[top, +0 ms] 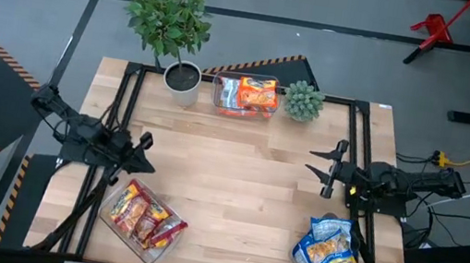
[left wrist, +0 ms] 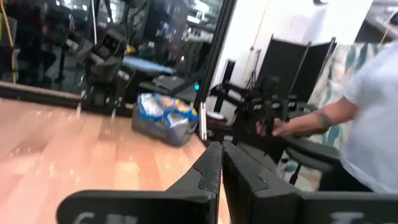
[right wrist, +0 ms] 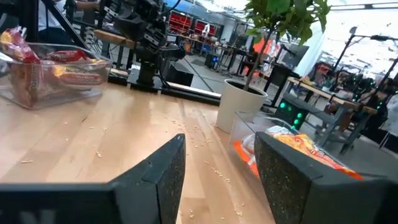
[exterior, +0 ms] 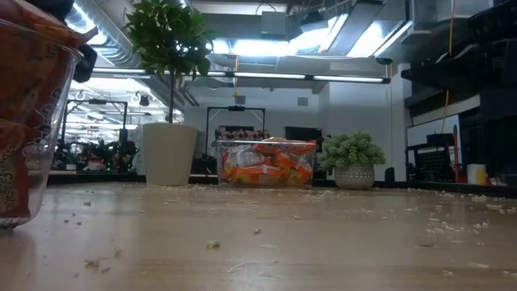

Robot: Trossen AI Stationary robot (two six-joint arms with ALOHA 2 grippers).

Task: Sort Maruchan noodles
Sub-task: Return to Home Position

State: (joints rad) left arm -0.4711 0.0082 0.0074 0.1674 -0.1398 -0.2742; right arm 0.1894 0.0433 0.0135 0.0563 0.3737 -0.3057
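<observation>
All noodle packets lie in clear tubs. Red packets (top: 141,217) fill the tub at the near left, orange packets (top: 250,95) the tub at the far edge, and blue-and-white packets (top: 326,249) the tub at the near right. My left gripper (top: 148,141) hovers shut at the table's left side, just beyond the red tub, pointing right; its fingers (left wrist: 219,167) show pressed together. My right gripper (top: 319,167) hovers open at the right side, beyond the blue tub, pointing left, with nothing between its fingers (right wrist: 219,168). Both grippers show in the low view.
A tall plant in a white pot (top: 183,82) and a small green plant (top: 303,101) flank the orange tub (exterior: 266,162) at the far edge. Crumbs dot the bare wooden tabletop (top: 228,177) between the arms. A person (left wrist: 367,124) stands beyond the table's near side.
</observation>
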